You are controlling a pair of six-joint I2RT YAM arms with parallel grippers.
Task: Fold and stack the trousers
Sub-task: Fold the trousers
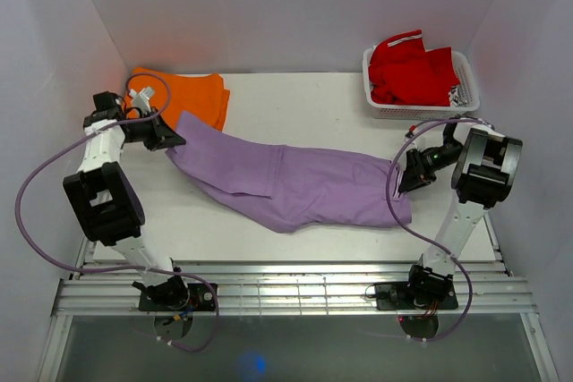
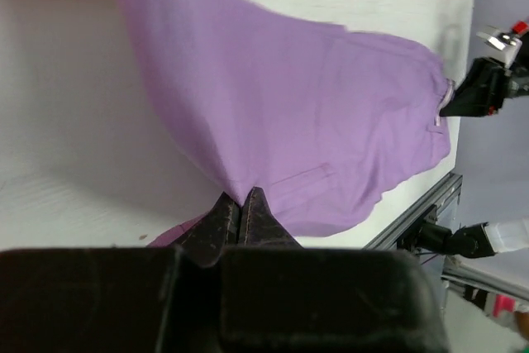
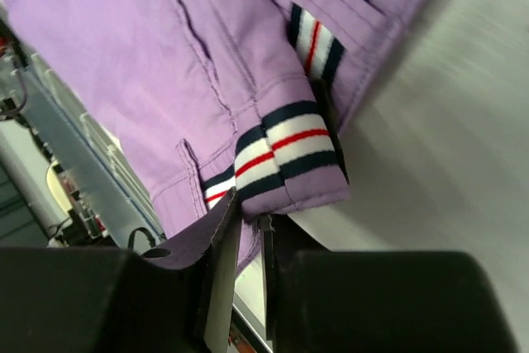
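Two pincers are clamped on one garment. The left pincer (image 2: 240, 208) has its black jaws pressed together on a pinch of the long lilac soft-fabric trousers (image 1: 295, 185), and the cloth rises from the tips in a taut fold. The right pincer (image 3: 250, 233) is closed down to a thin gap on the hem at the other end, just beside a navy, white and red striped band (image 3: 285, 142) sewn into that edge.

Between the two grips the trousers lie stretched slantwise across the white worktop (image 1: 304, 109), the left end farther back and the right end nearer the front. An upper layer overlaps a lower one around the middle. An orange folded garment (image 1: 192, 91) lies behind the left pincer at the back left, its edge below the raised lilac cloth. At the back right, well apart from the trousers, stands a white plastic basket (image 1: 466, 73) holding a red garment with white trim (image 1: 407, 64).
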